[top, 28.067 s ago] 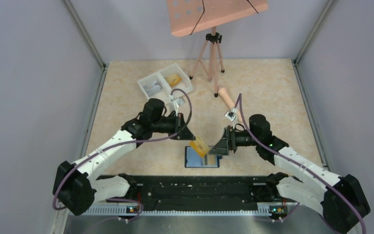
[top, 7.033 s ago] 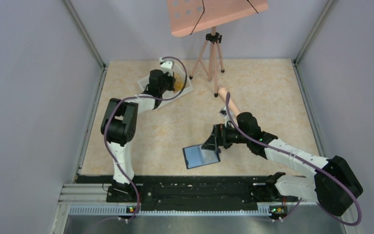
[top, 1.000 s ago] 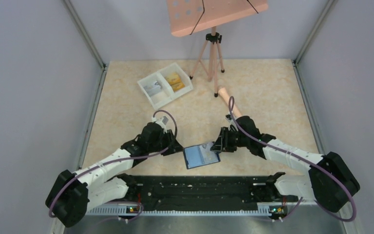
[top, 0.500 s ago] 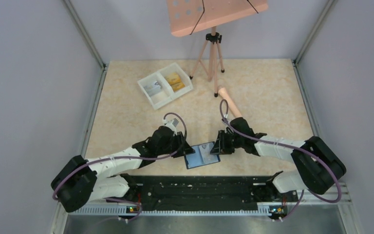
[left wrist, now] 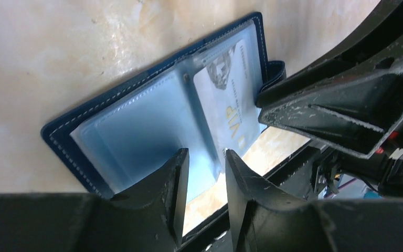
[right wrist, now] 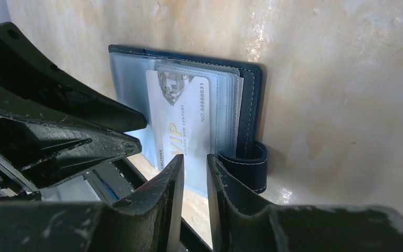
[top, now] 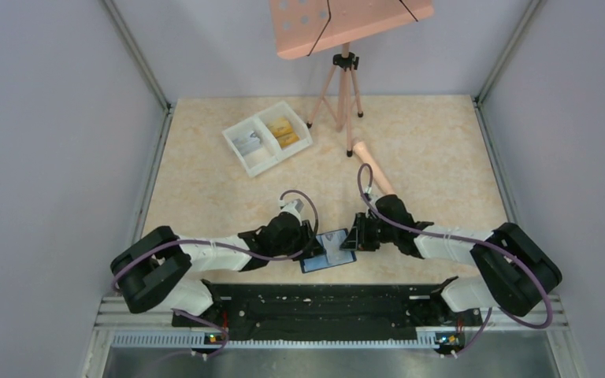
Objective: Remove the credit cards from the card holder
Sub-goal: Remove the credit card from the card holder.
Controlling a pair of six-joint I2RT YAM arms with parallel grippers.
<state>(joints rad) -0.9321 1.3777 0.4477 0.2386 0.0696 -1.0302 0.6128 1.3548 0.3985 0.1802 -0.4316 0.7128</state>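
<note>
The card holder lies open near the table's front edge, a blue wallet with clear slots. A grey-silver credit card marked VIP sits in its right-hand slots and also shows in the left wrist view. My left gripper is low at the wallet's left side, open, its jaws over the clear left page. My right gripper is at the wallet's right side beside the closing tab. Its jaws stand a narrow gap apart over the card's near edge, clamping nothing I can see.
A white two-compartment tray at the back left holds yellow-orange cards and a grey one. A tripod with a peach board stands at the back. A peach cylinder lies behind the right arm. A black rail edges the front.
My left arm has slid right until its gripper reaches the wallet's left side, and its jaws have widened. The right jaws have narrowed. The wallet has barely moved.
</note>
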